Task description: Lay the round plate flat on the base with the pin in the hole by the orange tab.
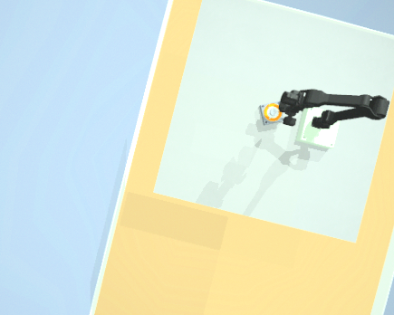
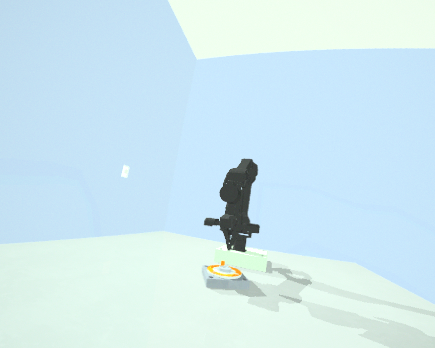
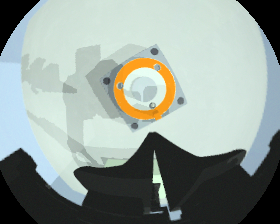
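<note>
Here my claw (image 3: 155,156) is pinched fully shut on nothing, a blunt tip for nudging, and hangs just above the plate (image 3: 144,88), apart from it. The plate rests on the post (image 3: 144,87) over the base (image 3: 175,87), near the pale worktop's (image 1: 213,113) middle. I cannot tell whether the pin sits in its hole.

The arm (image 1: 335,101) is matte black all over, built of chunky, boxy links with rounded joints. Its tool (image 3: 155,139) is black too, the fingers tapering to a point.
</note>
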Robot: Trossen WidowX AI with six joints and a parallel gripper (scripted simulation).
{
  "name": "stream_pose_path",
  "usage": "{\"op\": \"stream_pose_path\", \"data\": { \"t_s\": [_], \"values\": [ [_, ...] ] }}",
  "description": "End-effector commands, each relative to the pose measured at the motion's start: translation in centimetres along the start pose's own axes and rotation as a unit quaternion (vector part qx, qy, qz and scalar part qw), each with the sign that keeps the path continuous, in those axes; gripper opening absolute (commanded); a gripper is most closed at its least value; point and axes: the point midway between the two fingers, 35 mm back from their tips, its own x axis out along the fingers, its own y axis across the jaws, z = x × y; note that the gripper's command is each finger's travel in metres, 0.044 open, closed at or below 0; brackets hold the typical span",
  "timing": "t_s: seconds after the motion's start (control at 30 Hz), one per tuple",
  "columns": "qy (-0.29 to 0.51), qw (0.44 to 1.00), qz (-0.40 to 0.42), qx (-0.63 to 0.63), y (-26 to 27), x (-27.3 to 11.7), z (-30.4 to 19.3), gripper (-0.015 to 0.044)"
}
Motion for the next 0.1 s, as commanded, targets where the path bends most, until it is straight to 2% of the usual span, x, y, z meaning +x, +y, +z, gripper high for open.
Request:
{"op": "stream_pose_path", "data": {
  "t_s": [0.0, 0.07],
  "values": [
    [0.0, 1.0, 0.0, 0.0, 0.0, 0.04, 0.0, 0.0],
    [0.0, 1.0, 0.0, 0.0, 0.0, 0.04, 0.0, 0.0]
  ]
}}
